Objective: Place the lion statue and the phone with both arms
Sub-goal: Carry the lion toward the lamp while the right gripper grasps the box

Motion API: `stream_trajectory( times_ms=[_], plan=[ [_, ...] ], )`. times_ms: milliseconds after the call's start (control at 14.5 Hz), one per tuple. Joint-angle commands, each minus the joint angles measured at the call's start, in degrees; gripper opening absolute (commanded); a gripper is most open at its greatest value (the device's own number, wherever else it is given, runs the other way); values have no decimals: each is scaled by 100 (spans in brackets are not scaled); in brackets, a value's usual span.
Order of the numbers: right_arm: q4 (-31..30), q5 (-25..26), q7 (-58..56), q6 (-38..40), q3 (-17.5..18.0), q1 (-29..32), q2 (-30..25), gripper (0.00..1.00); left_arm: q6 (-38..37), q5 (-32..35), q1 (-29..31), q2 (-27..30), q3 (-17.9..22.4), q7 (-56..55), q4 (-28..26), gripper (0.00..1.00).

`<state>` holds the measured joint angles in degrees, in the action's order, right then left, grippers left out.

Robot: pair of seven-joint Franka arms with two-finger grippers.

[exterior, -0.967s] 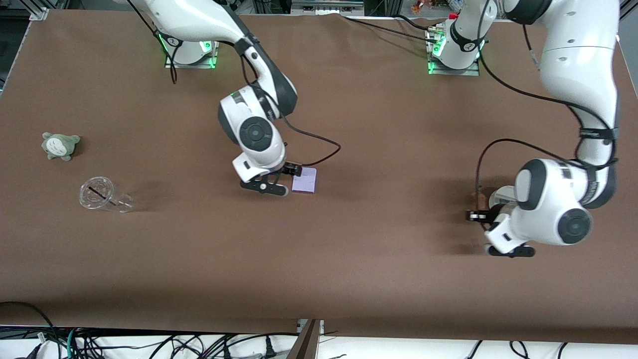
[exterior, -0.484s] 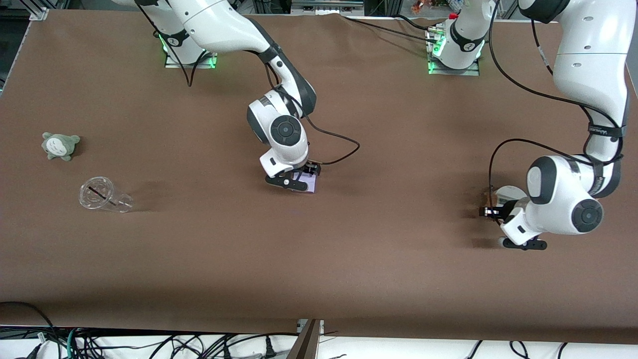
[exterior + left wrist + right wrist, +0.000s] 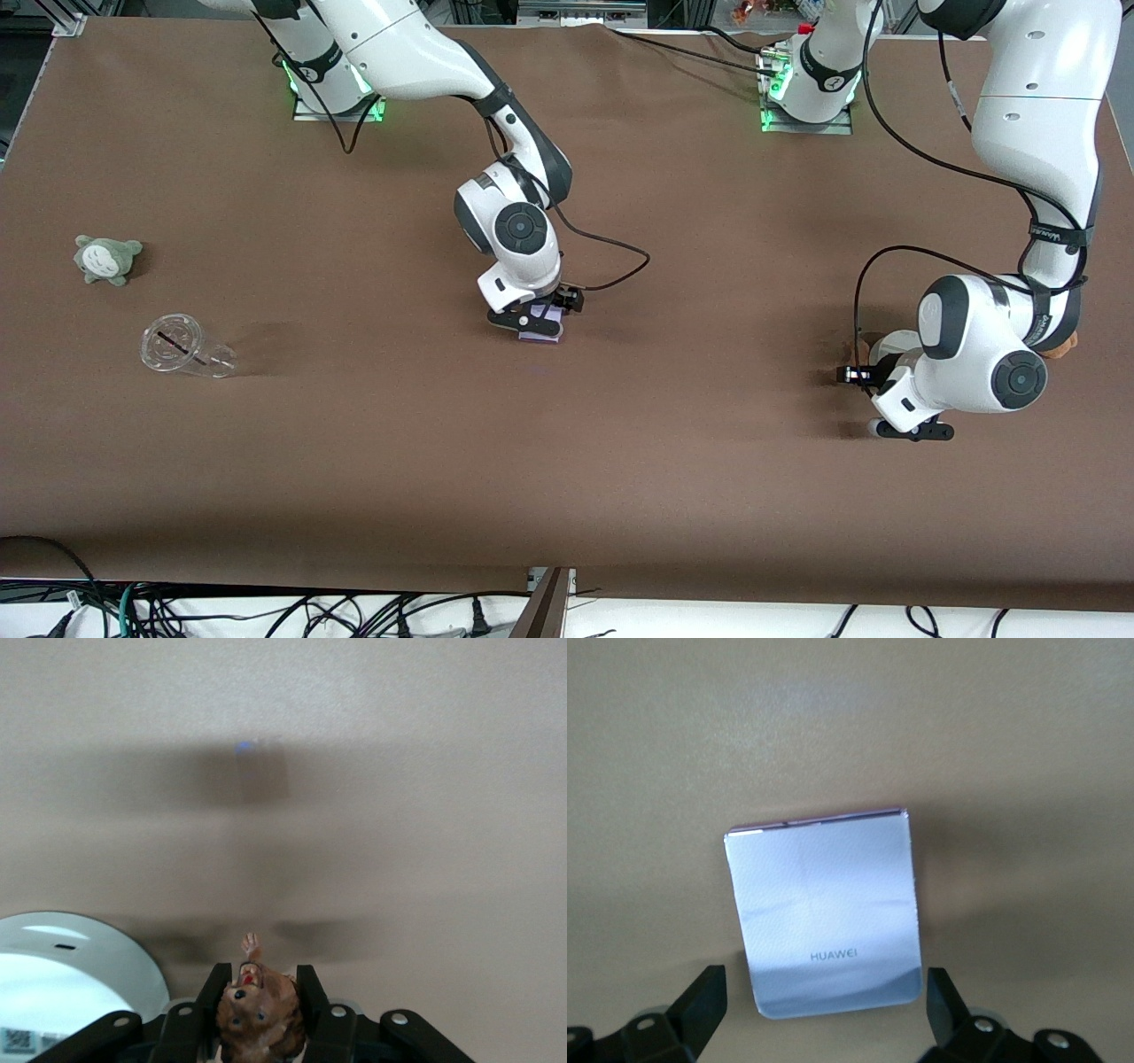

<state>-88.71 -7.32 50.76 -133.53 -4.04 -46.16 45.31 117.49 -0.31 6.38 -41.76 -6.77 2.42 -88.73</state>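
Phone point(image 3: 542, 328) lies flat on the brown bench point(image 3: 620, 461) near the middle of its length, roughly midway between the edge with the arm bases and the edge nearest the front camera. In the right wrist view the phone point(image 3: 826, 917) is a pale slab with lettering on its face, resting between the two fingertips point(image 3: 700, 1003), which stand apart on either side of it without touching it. Right gripper point(image 3: 536, 321) is low over the phone, its fingers spread wider than the slab.

Left gripper point(image 3: 873, 390) is toward the left arm's end of the bench, low over the surface. In the left wrist view the left gripper point(image 3: 260, 1005) has its fingers point(image 3: 213, 997) closed against the sides of the lion statue point(image 3: 259, 1014); the figurine's face and one raised paw show between them. In the front view the statue is mostly hidden by the arm. A white round part of the arm shows just beside this gripper.

Toward the right arm's end of the bench, a grey-green plush point(image 3: 106, 258) sits near the end edge. A clear plastic cup point(image 3: 182, 347) lies on its side close by, nearer the front camera than the plush.
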Motion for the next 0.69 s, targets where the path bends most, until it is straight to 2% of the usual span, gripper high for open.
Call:
stream_trajectory(
  times_ms=[0,622],
  plan=[
    [38,-94,13,-68,-27,-60,83,100,151,-13,-67,71,-9,-119,-180,0],
    [47,11,-118,-103,-36,-51,127,100,222,-285,-251,-69,-18,-348,-180,0]
  ],
)
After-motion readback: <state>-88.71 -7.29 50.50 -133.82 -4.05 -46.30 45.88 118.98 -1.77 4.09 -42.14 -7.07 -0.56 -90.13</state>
